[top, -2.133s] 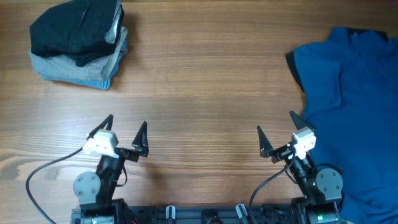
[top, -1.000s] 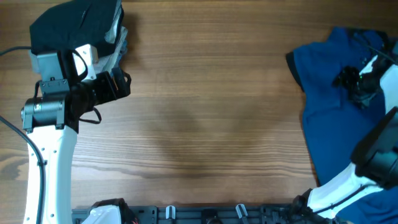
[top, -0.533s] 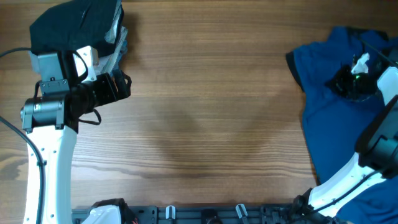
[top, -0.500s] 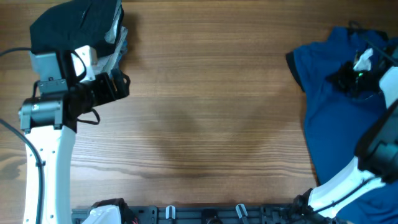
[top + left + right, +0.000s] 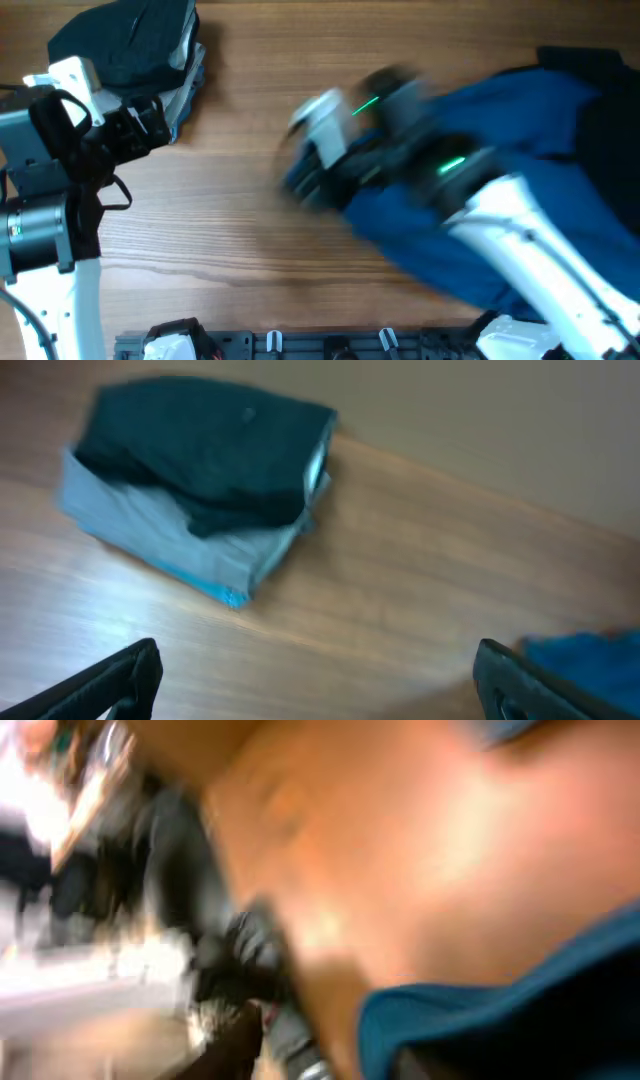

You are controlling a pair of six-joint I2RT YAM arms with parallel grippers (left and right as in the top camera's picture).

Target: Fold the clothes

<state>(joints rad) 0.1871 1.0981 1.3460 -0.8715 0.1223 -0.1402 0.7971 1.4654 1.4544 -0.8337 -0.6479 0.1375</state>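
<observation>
The deep-blue shirt (image 5: 520, 120) is stretched from the right edge towards the table's middle, under my right arm. My right gripper (image 5: 305, 165) is a blur at the shirt's left end. In the right wrist view, blue fabric (image 5: 500, 1010) lies by the jaws of the gripper (image 5: 330, 1055); blur hides how they stand. A folded stack, black on pale denim-grey (image 5: 130, 50), sits at the far left. My left gripper (image 5: 150, 125) hovers just in front of that stack (image 5: 200, 490), and in the left wrist view the gripper (image 5: 318, 660) is wide open over bare wood.
A dark fabric patch (image 5: 610, 110) shows at the right edge beside the shirt. The arm bases and cable rail (image 5: 320, 345) run along the near edge. Bare wooden tabletop (image 5: 250, 230) lies between the stack and the shirt.
My right arm has swept fast from the far right to the table's middle, and the blue shirt has come leftward with it. The left arm has shifted slightly left and farther away.
</observation>
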